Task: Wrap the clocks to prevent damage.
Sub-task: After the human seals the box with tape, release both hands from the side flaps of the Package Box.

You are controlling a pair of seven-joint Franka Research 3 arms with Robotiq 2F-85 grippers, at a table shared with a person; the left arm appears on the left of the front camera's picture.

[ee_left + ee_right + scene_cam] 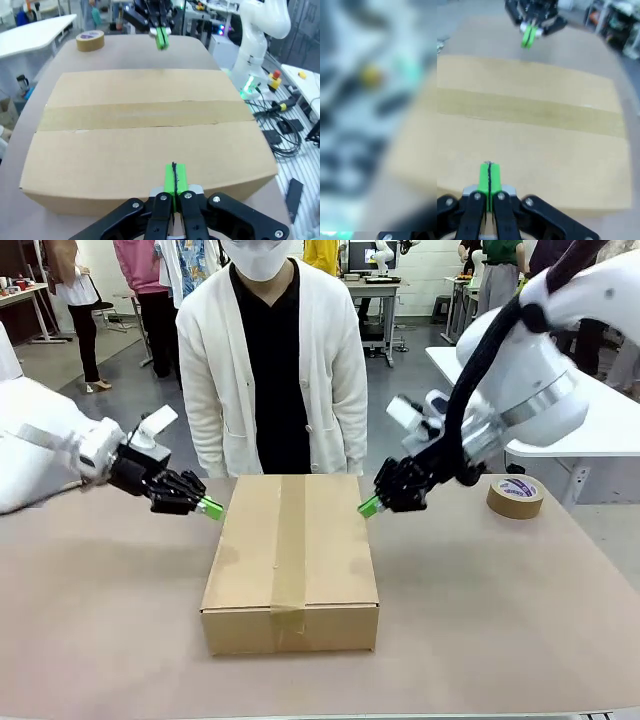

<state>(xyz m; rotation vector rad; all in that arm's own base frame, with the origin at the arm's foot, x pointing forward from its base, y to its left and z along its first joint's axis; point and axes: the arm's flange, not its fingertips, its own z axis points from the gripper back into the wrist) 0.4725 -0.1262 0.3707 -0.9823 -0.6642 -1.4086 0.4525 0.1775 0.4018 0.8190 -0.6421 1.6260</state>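
Note:
A taped-shut cardboard box lies in the middle of the table; no clocks show. My left gripper hovers at the box's left edge, green pads pressed together, nothing between them. At the opposite, right edge my right gripper is shut and empty too. In the left wrist view the left gripper points across the box at the right gripper. From the right wrist, the right gripper faces the box and the left gripper.
A roll of brown tape lies on the table at the right, also seen as the tape roll. A person in a white cardigan stands at the far edge behind the box. The brown table has free room on both sides.

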